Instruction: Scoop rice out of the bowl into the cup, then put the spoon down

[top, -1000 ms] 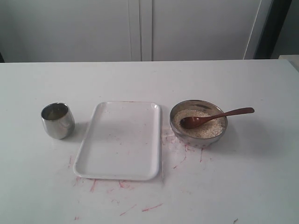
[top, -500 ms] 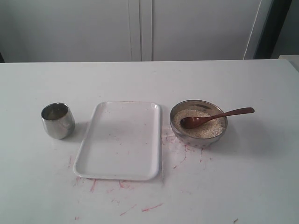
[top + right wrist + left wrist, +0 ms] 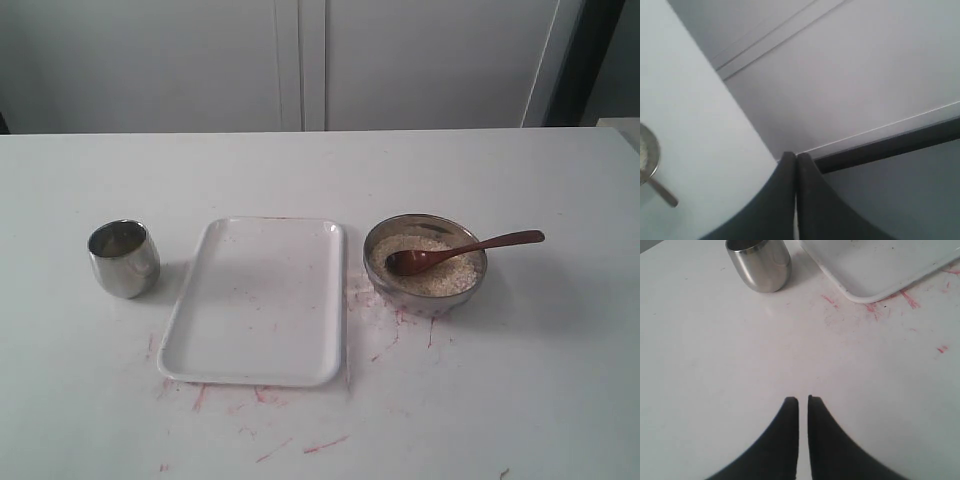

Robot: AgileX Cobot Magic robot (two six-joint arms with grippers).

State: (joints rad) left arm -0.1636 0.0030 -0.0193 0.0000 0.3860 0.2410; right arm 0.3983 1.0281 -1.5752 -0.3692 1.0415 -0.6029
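Not started. Wooden spoon (image 3: 465,249) rests in steel bowl (image 3: 425,302), head on rice (image 3: 445,278), handle over rim. Cup (image 3: 123,258) stands well apart across white tray (image 3: 255,310). Left claw (image 3: 803,400) and right claw (image 3: 796,156) are closed and empty. Grasping, scooping, pouring and put-down all remain.

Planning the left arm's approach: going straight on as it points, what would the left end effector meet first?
Probably the bare table, short of the cup and the tray; the left end effector seems tilted down at it, but depth is unclear.
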